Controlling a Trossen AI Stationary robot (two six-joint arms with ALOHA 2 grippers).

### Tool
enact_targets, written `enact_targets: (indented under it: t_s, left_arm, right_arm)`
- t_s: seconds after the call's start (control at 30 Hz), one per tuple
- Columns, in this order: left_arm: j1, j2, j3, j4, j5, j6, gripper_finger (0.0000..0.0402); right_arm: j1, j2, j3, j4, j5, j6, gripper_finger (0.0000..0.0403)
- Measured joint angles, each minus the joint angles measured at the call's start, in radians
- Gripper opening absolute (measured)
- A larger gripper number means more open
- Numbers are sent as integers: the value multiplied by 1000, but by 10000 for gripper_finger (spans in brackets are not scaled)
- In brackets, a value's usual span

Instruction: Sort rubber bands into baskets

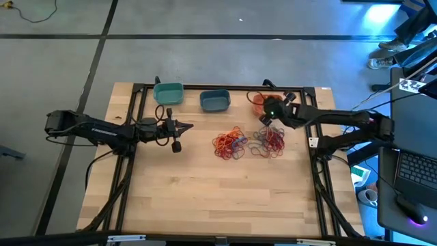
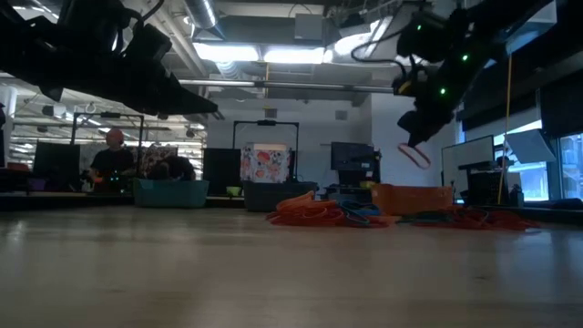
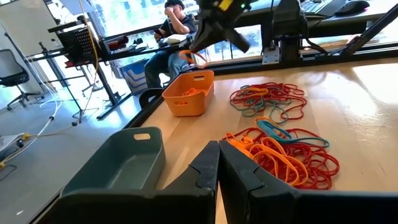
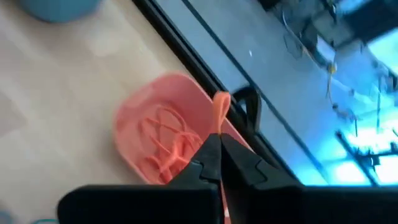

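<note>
My right gripper (image 1: 267,119) is shut on an orange rubber band (image 4: 221,111), up above the orange basket (image 1: 257,100) at the table's far right. That basket (image 4: 163,144) holds several orange bands. Two piles of red, orange and blue rubber bands (image 1: 229,144) (image 1: 270,141) lie mid-table. The teal basket (image 1: 168,93) and the slate blue basket (image 1: 215,101) stand along the far edge. My left gripper (image 1: 188,126) is shut and empty, raised above the table left of the piles. My right gripper pinches the orange band (image 4: 220,122) between its two fingertips. One end of the loop sticks out beyond the tips. In the low view the band (image 2: 415,155) hangs slack below the fingers, lifted clear above the orange basket (image 2: 412,198).
A black frame (image 1: 205,87) runs round the table's edges, close behind the baskets. Bare wood lies toward the near edge (image 1: 218,198). People sit at desks (image 2: 114,159) in the room beyond the table.
</note>
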Motion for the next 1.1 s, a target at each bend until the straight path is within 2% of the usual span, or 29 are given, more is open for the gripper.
enact_targets:
  t_s: [0.13, 0.37, 0.5, 0.73, 0.93, 1.1]
  left_arm:
    - [0, 0, 0, 0, 0, 0, 5]
    - [0, 0, 0, 0, 0, 0, 5]
    - [0, 0, 0, 0, 0, 0, 5]
    - [0, 0, 0, 0, 0, -1, 5]
    - [0, 0, 0, 0, 0, -2, 5]
    - [0, 0, 0, 0, 0, -3, 5]
  right_arm:
    - [-65, 28, 0, -4, -49, 37, 39]
    - [-85, 16, 0, -30, -166, 60, 130]
    - [-50, -5, 0, -86, -317, 95, 156]
    - [27, -3, 0, -218, -504, 258, 157]
    - [58, 23, 0, -299, -478, 357, 144]
    - [57, 95, 0, -293, -466, 385, 130]
